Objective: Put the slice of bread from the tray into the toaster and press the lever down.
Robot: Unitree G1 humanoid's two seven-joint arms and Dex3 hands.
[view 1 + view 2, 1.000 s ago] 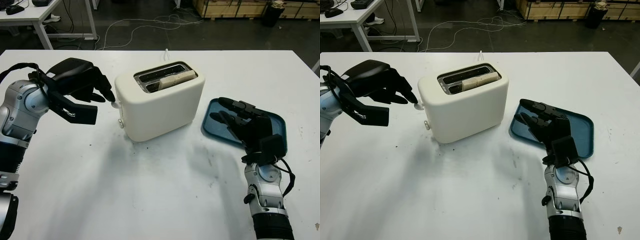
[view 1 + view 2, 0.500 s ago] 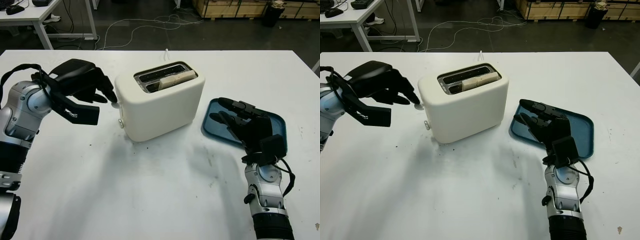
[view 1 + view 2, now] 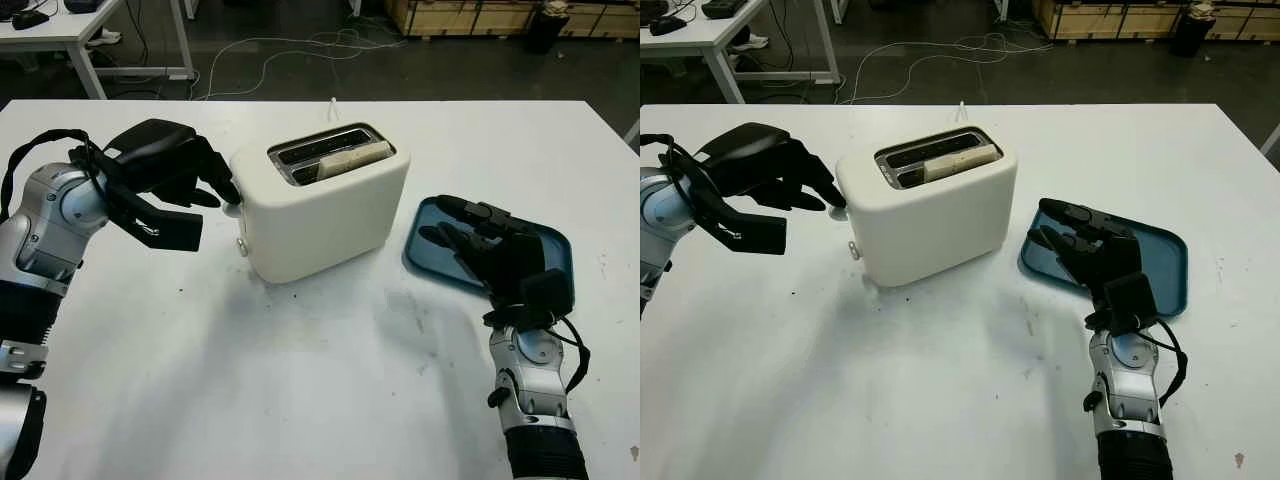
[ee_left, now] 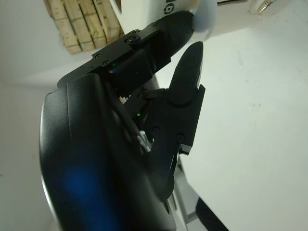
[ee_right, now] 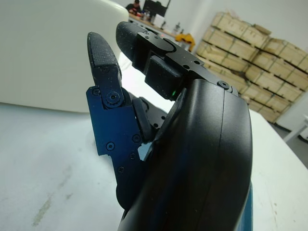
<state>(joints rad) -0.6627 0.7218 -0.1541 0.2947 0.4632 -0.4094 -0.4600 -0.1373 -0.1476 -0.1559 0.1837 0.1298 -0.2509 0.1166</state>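
The left hand [image 3: 190, 185] is held at the toaster [image 3: 320, 200] lever [image 3: 232, 208], fingers curled on it. The right hand [image 3: 490, 245], holding nothing, is above the tray [image 3: 555, 250]. Bread [image 3: 345, 158] is seen in the slot.

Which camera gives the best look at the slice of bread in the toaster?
The left eye view: the bread sits in the near slot of the toaster, seen from above. The right eye view shows it much the same. The wrist views catch bits of the toaster's shell.

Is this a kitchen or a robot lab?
Probably a robot lab or workshop, not a kitchen. The toaster sits on a plain white table, with cables on a bare floor, wooden crates and a desk behind.
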